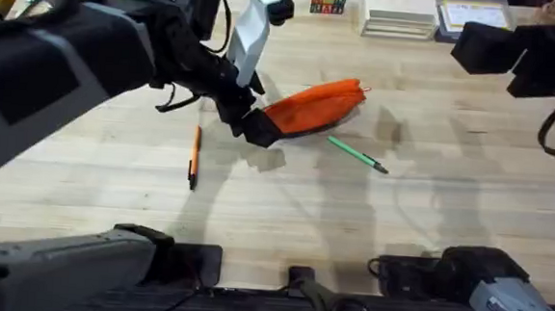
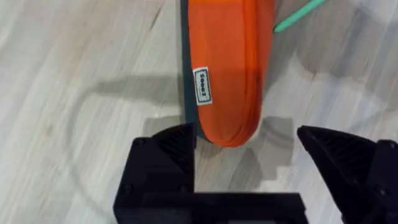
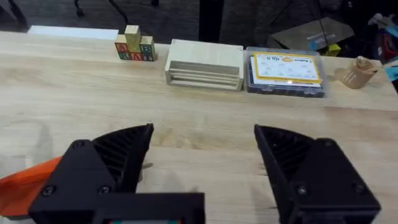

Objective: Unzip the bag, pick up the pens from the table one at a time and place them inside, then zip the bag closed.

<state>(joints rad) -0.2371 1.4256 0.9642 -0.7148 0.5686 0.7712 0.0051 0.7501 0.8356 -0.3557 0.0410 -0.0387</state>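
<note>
Closest to us, our left gripper (image 2: 245, 146) hangs spread wide at the near end of the bag (image 1: 314, 105). On the table (image 1: 83, 173) we see the orange pen (image 1: 194, 156) left, the green pen (image 1: 357, 154) right. Our right gripper (image 3: 202, 146) gapes, holding nothing.

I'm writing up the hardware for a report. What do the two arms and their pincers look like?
Both arms are black with grey link covers; the left arm also has a white segment and thin black cables looping beside it. The right arm carries a black cable loop too. The left pincer and right pincer each have two black, wedge-shaped fingers with ribbed inner faces.
</note>
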